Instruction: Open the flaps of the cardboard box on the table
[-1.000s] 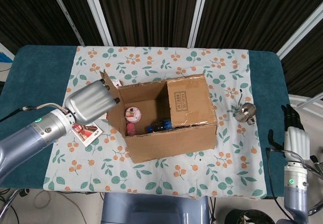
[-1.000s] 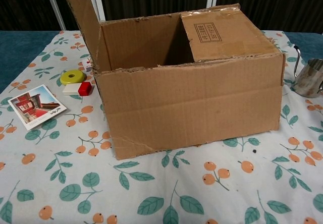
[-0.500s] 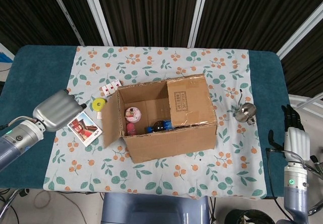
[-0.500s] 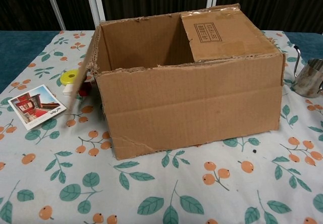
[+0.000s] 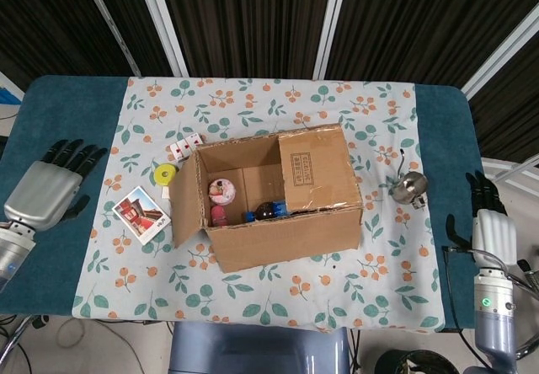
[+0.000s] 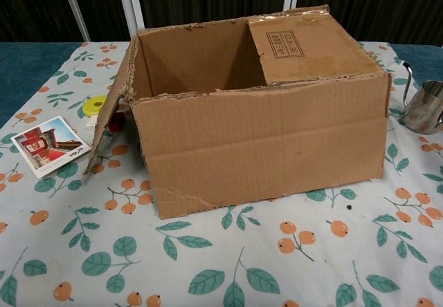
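Left hand (image 5: 46,187) pulled back to frame's left edge, fingers spread, empty. Box (image 5: 278,195) left flap (image 5: 187,201) hangs outward, right flap (image 5: 317,169) closed. Right hand (image 5: 490,222) lower right, empty, fingers straight.

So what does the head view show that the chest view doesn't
Only the head view shows both hands, the left hand and right hand, open, off at the table's sides, and the items inside the box. Only the chest view shows the box's front wall face on. Both show the cardboard box, its left flap folded out, its right flap still closed, the postcard and the metal cup.
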Available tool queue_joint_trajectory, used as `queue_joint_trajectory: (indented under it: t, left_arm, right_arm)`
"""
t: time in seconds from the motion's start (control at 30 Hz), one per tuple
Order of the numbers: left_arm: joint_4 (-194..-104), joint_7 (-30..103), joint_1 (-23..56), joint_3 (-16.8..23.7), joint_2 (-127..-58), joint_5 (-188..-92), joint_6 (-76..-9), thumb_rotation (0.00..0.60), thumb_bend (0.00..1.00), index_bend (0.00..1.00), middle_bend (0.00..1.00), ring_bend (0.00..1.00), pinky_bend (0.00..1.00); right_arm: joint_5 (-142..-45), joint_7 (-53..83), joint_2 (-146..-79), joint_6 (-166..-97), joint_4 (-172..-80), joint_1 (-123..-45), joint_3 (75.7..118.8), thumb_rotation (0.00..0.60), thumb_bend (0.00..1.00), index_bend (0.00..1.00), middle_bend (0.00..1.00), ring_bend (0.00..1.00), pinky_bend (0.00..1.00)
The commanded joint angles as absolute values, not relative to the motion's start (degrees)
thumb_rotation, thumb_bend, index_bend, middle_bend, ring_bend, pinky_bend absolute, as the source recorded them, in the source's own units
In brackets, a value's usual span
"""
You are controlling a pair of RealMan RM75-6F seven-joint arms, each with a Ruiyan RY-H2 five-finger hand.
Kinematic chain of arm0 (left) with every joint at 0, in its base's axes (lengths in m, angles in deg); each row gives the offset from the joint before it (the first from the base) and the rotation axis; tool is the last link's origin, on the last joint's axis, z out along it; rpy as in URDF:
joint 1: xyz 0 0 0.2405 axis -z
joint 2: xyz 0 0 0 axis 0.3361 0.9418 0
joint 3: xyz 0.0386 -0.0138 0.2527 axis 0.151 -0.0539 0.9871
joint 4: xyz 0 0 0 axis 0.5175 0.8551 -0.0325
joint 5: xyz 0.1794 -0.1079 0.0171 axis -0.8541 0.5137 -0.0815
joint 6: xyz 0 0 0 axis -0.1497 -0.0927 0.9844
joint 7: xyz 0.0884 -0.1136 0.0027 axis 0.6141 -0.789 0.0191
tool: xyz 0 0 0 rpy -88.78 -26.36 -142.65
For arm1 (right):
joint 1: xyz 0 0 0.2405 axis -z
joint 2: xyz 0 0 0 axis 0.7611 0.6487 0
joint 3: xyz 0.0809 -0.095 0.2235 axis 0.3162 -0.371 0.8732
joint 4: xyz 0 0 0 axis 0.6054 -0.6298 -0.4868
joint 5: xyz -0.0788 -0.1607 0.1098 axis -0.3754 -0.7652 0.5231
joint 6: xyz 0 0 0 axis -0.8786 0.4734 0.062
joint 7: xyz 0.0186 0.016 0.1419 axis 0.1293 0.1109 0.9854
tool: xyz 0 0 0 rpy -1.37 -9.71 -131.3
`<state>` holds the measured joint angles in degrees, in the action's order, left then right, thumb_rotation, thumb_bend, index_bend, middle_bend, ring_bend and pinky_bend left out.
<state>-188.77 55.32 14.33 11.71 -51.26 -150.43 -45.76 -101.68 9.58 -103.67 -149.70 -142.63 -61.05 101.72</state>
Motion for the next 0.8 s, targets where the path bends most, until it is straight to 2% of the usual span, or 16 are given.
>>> queue_joint_trajectory:
  t: [0.03,0.3,0.4,0.53,0.57,0.67,0.8]
  left_arm:
    - [-182.86,52.47,3.63,12.07,-63.48,-149.54,-59.63,0.6,0.32,0.0,0.01,0.0,0.04]
    - [-172.25,49.23,-1.75,12.01,-73.57,-151.64,-66.2,0.6,0.32,0.0,0.0,0.0,0.04]
    - [-168.97,47.44,-2.85,12.1,-75.99,-152.32,-66.45,0.6,0.32,0.0,0.0,0.0,0.04]
    - [-165.22,45.0,-4.05,12.28,-78.04,-153.6,-66.42,0.6,0.32,0.0,0.0,0.0,0.04]
    - [-164.72,44.54,-4.22,12.25,-78.28,-153.81,-66.38,0.6,0.32,0.0,0.0,0.0,0.04]
    - [-163.7,42.89,-4.53,11.76,-78.72,-154.48,-66.25,0.6,0.32,0.0,0.0,0.0,0.04]
    - [-162.62,41.3,-4.82,11.24,-79.05,-155.37,-65.86,0.6,0.32,0.0,0.0,0.0,0.04]
  right_arm:
    - [-103.16,7.72,-102.1,-148.43,-143.82,-62.17,101.39,0.6,0.54,0.0,0.0,0.0,0.23]
    - [-109.49,2.47,-95.05,-139.59,-147.18,-70.13,102.64,0.6,0.56,0.02,0.0,0.0,0.23]
    - [-111.35,0.58,-92.14,-134.21,-148.77,-74.84,104.0,0.6,0.67,0.04,0.0,0.0,0.23]
    - [-112.88,-1.11,-89.92,-127.31,-150.48,-81.48,106.11,0.6,0.94,0.07,0.0,0.01,0.23]
    - [-112.86,-1.25,-89.76,-126.19,-150.75,-82.54,106.4,0.6,0.97,0.08,0.0,0.01,0.23]
    - [-112.91,-2.11,-90.19,-122.13,-151.71,-87.02,107.68,0.6,1.0,0.11,0.02,0.02,0.23]
    - [-113.11,-3.94,-93.04,-116.46,-151.39,-93.92,108.77,0.6,1.0,0.23,0.11,0.1,0.23]
